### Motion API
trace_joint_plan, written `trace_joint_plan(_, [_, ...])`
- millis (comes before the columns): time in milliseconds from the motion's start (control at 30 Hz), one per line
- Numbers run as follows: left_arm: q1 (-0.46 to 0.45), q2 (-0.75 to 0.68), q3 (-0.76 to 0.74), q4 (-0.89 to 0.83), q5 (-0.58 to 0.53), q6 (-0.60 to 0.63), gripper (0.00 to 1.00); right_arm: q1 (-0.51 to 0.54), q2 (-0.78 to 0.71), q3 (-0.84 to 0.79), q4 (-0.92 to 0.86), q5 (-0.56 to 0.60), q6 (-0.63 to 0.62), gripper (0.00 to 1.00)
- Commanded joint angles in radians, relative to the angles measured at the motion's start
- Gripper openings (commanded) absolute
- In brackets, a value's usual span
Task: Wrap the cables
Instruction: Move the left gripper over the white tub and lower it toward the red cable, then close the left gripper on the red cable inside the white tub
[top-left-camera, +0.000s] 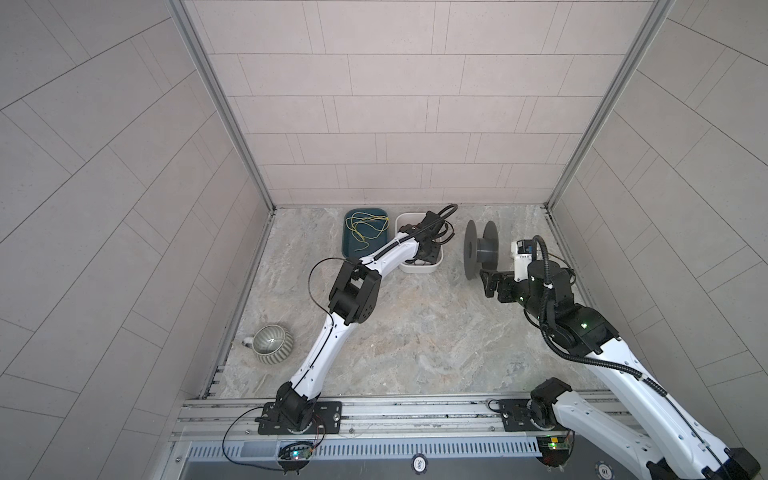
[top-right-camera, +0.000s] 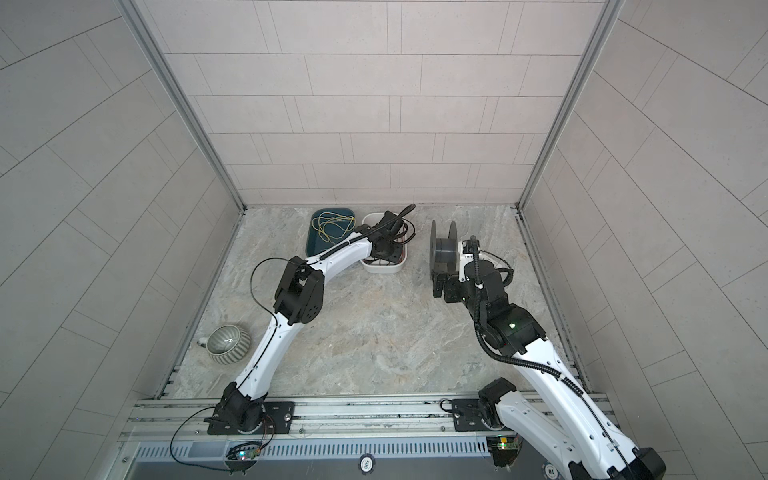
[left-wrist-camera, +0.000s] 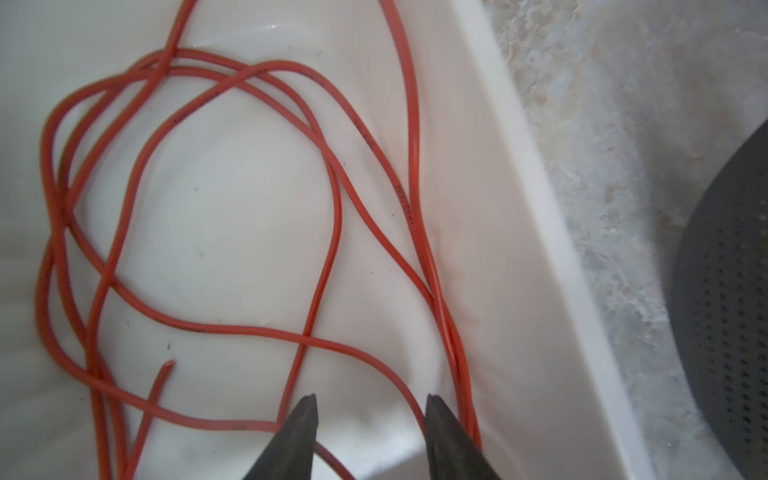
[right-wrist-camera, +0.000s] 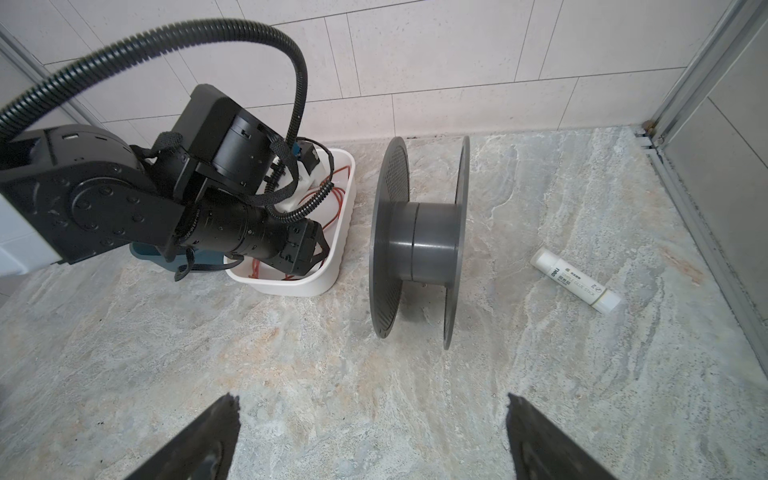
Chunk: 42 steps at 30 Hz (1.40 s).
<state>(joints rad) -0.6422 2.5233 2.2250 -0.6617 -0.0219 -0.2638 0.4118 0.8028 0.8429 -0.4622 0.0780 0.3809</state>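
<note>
The cables (left-wrist-camera: 245, 329) are one thin red-orange wire lying in loose overlapping loops inside a white bin (left-wrist-camera: 519, 208). Its cut end lies on the bin floor. My left gripper (left-wrist-camera: 371, 399) is down in that bin (top-left-camera: 419, 270), jaws apart, and one strand curves through the gap beside one fingertip. An empty dark grey spool (right-wrist-camera: 432, 241) stands on its flanges to the right of the bin (right-wrist-camera: 316, 282). My right gripper (right-wrist-camera: 372, 401) hovers over bare table in front of the spool (top-left-camera: 484, 249), wide open and holding nothing.
A dark blue tray (top-left-camera: 353, 245) left of the bin holds a thin yellow-green wire (top-left-camera: 368, 230). A ribbed grey mug (top-left-camera: 272, 343) sits at the table's left edge. A white glue stick (right-wrist-camera: 575, 284) lies right of the spool. Tiled walls close in three sides.
</note>
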Motion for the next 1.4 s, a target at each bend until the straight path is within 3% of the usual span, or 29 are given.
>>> trace_joint_plan(0, [-0.005, 0.026, 0.033, -0.045, -0.024, 0.018, 0.44, 0.004, -0.013, -0.013, -0.017, 0.019, -0.008, 0.99])
trace_joint_plan(267, [0.001, 0.02, 0.033, -0.049, -0.022, 0.033, 0.3, 0.003, -0.017, -0.015, -0.023, 0.02, -0.009, 0.98])
trace_joint_plan(400, [0.018, 0.001, 0.037, -0.043, -0.026, 0.038, 0.08, 0.004, -0.028, -0.016, -0.03, 0.022, -0.009, 0.98])
trace_joint_plan(467, [0.026, -0.01, 0.046, -0.044, -0.03, 0.041, 0.02, 0.004, -0.035, -0.016, -0.033, 0.024, -0.009, 0.98])
trace_joint_plan(1033, [0.039, -0.102, 0.06, -0.059, 0.005, 0.08, 0.0, 0.004, -0.048, -0.018, -0.031, 0.013, -0.003, 0.97])
trace_joint_plan(1067, [0.038, -0.099, 0.06, -0.059, 0.022, 0.079, 0.07, 0.004, -0.048, -0.019, -0.032, 0.012, -0.003, 0.97])
trace_joint_plan(1100, [0.038, -0.095, 0.061, -0.059, 0.04, 0.077, 0.32, 0.004, -0.047, -0.02, -0.032, 0.011, -0.003, 0.97])
trace_joint_plan(1133, [0.039, -0.088, 0.061, -0.056, 0.061, 0.078, 0.49, 0.004, -0.047, -0.021, -0.031, 0.012, -0.003, 0.97])
trace_joint_plan(1167, [0.038, -0.083, 0.064, -0.053, 0.075, 0.076, 0.59, 0.003, -0.047, -0.021, -0.032, 0.012, -0.002, 0.97])
trace_joint_plan(1267, [0.036, -0.057, 0.064, -0.046, 0.111, 0.075, 0.73, 0.004, -0.047, -0.022, -0.035, 0.009, -0.002, 0.97])
trace_joint_plan(1367, [0.036, -0.032, 0.064, -0.033, 0.131, 0.068, 0.74, 0.004, -0.05, -0.021, -0.039, 0.01, -0.003, 0.97])
